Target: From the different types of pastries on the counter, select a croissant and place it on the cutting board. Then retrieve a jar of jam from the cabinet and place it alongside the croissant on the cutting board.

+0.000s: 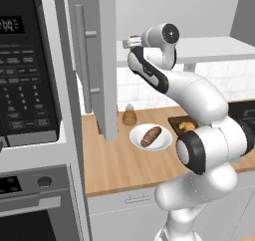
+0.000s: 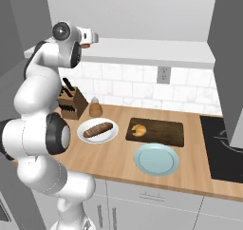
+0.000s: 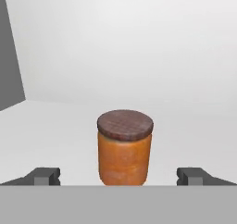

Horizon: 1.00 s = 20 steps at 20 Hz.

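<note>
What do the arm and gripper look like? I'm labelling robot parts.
The arm is glossy white, with rounded segments, black bands at the joints and a dark round cap at the wrist. The gripper has two small dark grey, blocky fingertips. No cables or markings are visible.

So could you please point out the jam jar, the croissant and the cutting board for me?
jam jar (image 3: 124, 157), hand view, orange front of the body.
croissant (image 2: 139, 129), right base view, middle of the pastry.
cutting board (image 2: 166, 133), right base view, bare top right of the croissant.
</note>
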Available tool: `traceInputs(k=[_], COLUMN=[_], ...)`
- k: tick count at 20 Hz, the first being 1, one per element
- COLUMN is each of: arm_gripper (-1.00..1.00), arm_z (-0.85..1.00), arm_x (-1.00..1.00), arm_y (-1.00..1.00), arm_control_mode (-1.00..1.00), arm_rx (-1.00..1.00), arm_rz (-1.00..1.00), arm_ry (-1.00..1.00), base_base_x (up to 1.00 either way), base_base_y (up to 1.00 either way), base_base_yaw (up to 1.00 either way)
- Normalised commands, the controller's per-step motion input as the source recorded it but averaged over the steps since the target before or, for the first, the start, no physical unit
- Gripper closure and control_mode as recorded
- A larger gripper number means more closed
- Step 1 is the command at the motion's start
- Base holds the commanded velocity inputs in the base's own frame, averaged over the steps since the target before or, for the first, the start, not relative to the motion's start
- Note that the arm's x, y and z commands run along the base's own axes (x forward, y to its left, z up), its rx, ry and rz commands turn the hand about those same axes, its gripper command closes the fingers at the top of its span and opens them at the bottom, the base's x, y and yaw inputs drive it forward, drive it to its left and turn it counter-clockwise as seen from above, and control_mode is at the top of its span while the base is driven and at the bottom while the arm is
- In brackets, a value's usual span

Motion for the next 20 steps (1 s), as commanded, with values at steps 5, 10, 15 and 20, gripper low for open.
traceInputs(k=[5,10,15,20], arm_gripper=[-1.0,-1.0,-1.0,-1.0], arm_z=[-0.02,-0.06,-0.1,-0.08], arm_x=[0.22,0.24,0.15,0.15], arm_y=[0.0,0.0,0.0,0.0], arm_control_mode=[-1.0,-1.0,-1.0,-1.0], arm_rx=[0.0,0.0,0.0,0.0], arm_rz=[0.0,0.0,0.0,0.0], arm_ry=[0.0,0.0,0.0,0.0], base_base_x=[0.0,0.0,0.0,0.0], base_base_y=[0.0,0.0,0.0,0.0], base_base_yaw=[0.0,0.0,0.0,0.0])
